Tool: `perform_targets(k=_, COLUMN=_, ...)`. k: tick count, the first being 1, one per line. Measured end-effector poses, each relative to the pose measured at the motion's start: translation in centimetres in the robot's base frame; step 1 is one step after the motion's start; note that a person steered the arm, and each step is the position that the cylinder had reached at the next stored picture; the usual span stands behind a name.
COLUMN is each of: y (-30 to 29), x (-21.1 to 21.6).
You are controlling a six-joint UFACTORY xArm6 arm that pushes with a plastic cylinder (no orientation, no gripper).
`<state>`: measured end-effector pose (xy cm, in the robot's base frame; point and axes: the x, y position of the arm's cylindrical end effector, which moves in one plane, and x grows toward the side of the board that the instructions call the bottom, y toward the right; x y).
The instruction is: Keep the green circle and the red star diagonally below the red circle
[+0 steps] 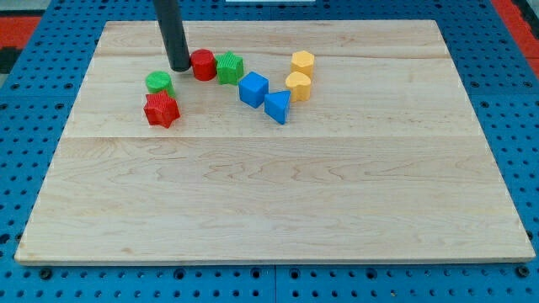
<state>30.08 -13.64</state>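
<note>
The red circle [203,64] sits near the view's top left of the wooden board [269,202]. The green circle [158,82] lies to its lower left, and the red star [162,110] sits just below the green circle, touching it or nearly so. My tip [179,66] stands right beside the red circle's left side, above and to the right of the green circle. The dark rod rises from it out of the view's top.
A green star-like block [229,67] touches the red circle's right side. A blue cube [253,88] and a blue triangle [278,107] lie further right. Two yellow blocks [302,62] [298,85] stand beyond them. A blue pegboard [34,168] surrounds the board.
</note>
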Motion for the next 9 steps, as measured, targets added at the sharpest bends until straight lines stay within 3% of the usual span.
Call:
perform_targets(k=2, y=-0.5, x=0.0)
perform_targets(k=3, y=-7.4, x=1.4)
perform_targets(k=4, y=-9.8, x=4.3)
perform_targets(k=7, y=-2.7, x=5.1)
perform_targets(k=9, y=-1.9, x=5.1)
